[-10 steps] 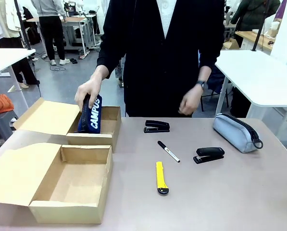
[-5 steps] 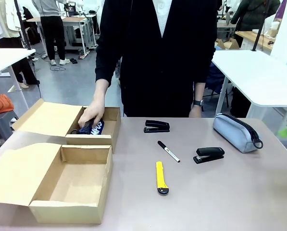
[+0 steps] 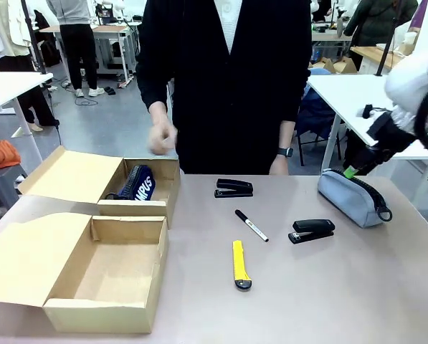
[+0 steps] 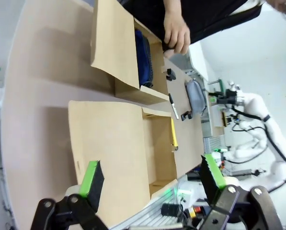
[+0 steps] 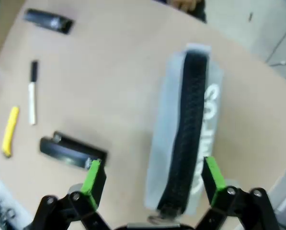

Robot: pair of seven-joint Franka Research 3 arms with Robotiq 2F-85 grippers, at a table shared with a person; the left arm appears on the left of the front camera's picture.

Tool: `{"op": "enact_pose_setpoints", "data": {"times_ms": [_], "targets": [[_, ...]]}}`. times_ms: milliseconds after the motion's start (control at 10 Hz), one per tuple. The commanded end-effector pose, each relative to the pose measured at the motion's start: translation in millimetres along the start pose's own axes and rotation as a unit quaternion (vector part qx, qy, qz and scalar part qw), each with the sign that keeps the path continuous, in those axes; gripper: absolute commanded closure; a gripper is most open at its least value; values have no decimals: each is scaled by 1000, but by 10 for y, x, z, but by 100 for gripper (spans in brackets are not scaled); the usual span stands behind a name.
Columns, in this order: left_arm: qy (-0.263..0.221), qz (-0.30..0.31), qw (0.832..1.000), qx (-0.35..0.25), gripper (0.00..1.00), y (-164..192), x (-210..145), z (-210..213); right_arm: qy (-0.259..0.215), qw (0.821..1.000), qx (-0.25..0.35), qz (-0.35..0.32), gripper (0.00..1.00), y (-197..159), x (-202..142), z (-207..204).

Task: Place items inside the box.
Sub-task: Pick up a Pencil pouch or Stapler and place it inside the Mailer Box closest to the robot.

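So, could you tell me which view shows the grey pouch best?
The right wrist view: the grey pouch lies large and close below the open right gripper, zip up. The front view shows the pouch whole but smaller. The left wrist view shows the pouch tiny and far off.

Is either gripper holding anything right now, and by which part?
Nothing is held. The right gripper hangs open over the grey pouch; the left gripper is open and empty.
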State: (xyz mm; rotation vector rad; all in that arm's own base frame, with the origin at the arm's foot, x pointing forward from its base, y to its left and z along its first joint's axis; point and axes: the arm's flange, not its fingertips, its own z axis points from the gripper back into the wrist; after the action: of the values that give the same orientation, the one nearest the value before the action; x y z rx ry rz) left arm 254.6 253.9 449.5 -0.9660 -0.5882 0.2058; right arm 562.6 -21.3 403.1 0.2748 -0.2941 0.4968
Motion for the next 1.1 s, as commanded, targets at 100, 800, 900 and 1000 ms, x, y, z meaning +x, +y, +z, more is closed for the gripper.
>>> {"op": "enact_pose_setpoints", "data": {"times_ms": [100,800,900,1000], "targets": [[-6,-10,1000,-9,0,-12,7,11,37,997,-64,-28,0,-163,281,-207],[-6,-10,1000,-9,0,-12,7,11,140,985,-92,-31,31,-131,245,-728],[-6,-10,1000,-9,0,-12,7,11,142,985,-91,-30,60,-127,241,-720],[-6,-10,1000,-9,0,-12,7,11,143,986,-85,-30,91,-121,231,-724]]}}
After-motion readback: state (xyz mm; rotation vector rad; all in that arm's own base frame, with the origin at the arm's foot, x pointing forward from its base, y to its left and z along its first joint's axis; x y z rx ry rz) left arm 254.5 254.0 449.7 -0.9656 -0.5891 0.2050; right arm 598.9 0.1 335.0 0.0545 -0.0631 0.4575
